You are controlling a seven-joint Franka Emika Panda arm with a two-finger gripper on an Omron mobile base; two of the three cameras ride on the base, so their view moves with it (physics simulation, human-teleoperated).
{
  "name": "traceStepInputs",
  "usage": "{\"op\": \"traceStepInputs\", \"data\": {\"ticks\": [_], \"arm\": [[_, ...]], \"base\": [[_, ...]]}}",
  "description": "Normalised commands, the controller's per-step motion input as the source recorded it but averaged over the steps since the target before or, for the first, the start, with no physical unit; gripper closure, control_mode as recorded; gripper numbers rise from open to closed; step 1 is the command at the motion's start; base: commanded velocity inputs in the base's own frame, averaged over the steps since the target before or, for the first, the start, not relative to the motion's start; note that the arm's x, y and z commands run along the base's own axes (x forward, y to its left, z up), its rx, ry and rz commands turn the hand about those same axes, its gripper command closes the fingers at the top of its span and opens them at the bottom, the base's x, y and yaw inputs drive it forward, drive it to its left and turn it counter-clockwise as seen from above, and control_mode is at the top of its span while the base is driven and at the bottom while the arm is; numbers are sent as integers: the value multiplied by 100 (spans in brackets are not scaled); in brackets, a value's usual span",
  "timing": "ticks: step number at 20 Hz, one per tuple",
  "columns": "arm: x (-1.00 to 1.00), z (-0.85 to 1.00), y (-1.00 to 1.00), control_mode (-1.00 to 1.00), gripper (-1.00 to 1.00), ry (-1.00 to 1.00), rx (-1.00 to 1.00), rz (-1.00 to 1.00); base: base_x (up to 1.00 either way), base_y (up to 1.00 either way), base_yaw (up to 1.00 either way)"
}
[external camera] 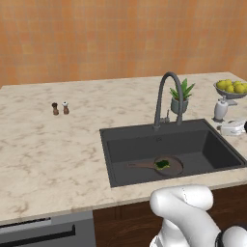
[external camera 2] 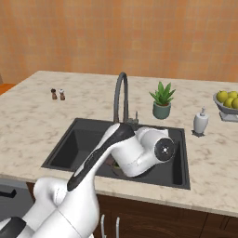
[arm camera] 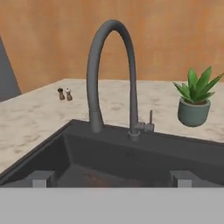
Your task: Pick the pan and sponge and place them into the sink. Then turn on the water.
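The dark-brown pan (external camera: 172,166) lies on the floor of the dark-grey sink (external camera: 144,132), handle pointing left. The green sponge (external camera: 163,164) rests inside the pan. Behind the basin rises the arched faucet (external camera: 166,96) (arm camera: 111,65), with its small lever (arm camera: 151,118) upright at the right of its base; no stream runs from it. In the hand view my gripper (arm camera: 111,179) is open, its fingertips (arm camera: 39,178) wide apart with nothing between them, low over the basin's front and facing the faucet. In the right base view my arm covers the middle of the sink (external camera 2: 69,139).
A potted plant (external camera: 179,99) (arm camera: 194,103) stands right of the faucet. A soap dispenser (external camera 2: 201,122) and a bowl of lemons (external camera: 232,88) sit further right. Salt and pepper shakers (external camera: 60,108) stand on the marble counter (external camera: 48,154) to the left.
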Motion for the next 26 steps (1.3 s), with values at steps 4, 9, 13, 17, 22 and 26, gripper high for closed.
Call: {"op": "traceStepInputs", "data": {"ticks": [4,9,13,17,22,26], "arm": [[30,-15,-1,-100,-100,-28,0,12],[39,-4,-17,-100,-100,-28,-3,20],[41,0,-24,-100,-100,-24,0,20],[58,0,-5,-100,-100,-9,-5,14],[59,-3,0,-100,-100,6,-13,3],[36,-41,-1,-100,-100,1,-7,0]], "base": [[0,0,0],[0,0,0],[0,0,0],[0,0,0],[0,0,0],[0,0,0]]}}
